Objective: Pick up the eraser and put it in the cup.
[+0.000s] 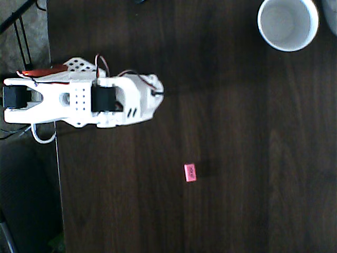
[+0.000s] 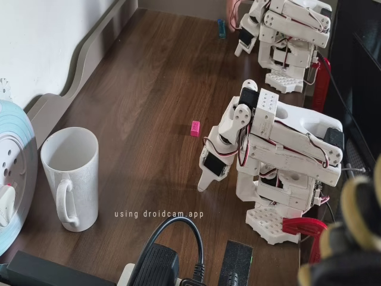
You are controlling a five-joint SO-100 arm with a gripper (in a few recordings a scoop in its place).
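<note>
Foreground: black cable point(image 2: 178, 238) and dark adapter blocks lie along the bottom edge of the fixed view, nearest the camera.
Cup: the cup point(image 2: 70, 177) stands upright at lower left of the fixed view, handle toward the camera; in the overhead view it sits at upper right point(image 1: 288, 23), its inside showing nothing.
Eraser: the eraser point(image 1: 190, 172) lies flat on the dark wood counter point(image 1: 253, 158), just below centre in the overhead view; in the fixed view it is a small pink block point(image 2: 194, 128) near mid-frame, well apart from the cup.
Progress: nothing done as judged; eraser not yet grasped, so reach, grasp, carry and release all remain.
Arm pose: white arm point(image 2: 286, 155) folded compactly over its base at centre right of the fixed view, forearm angled down.
End effector: end effector point(image 2: 208, 176) points down toward the counter, apart from the eraser, holding nothing; fingers appear closed together.
</note>
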